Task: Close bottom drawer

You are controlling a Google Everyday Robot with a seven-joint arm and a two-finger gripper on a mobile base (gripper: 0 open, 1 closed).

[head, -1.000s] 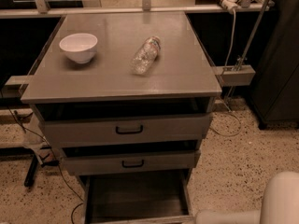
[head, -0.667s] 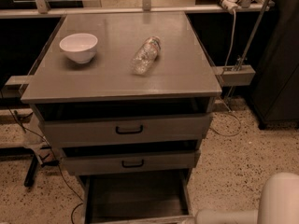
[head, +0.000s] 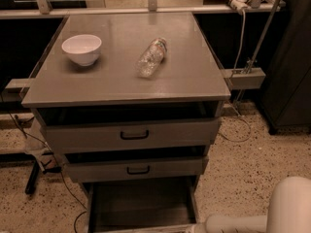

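The bottom drawer stands pulled far out under the grey cabinet. Its deep grey box is open to view, and its front and handle are cut off by the bottom edge of the camera view. The middle drawer and the top drawer, each with a black bar handle, stand slightly out. My white arm reaches in from the lower right toward the bottom drawer's front right corner. My gripper is beyond the bottom edge of the view, out of sight.
A white bowl and a clear plastic bottle lying on its side rest on the cabinet top. Cables trail on the speckled floor at the left. A dark cabinet stands at the right.
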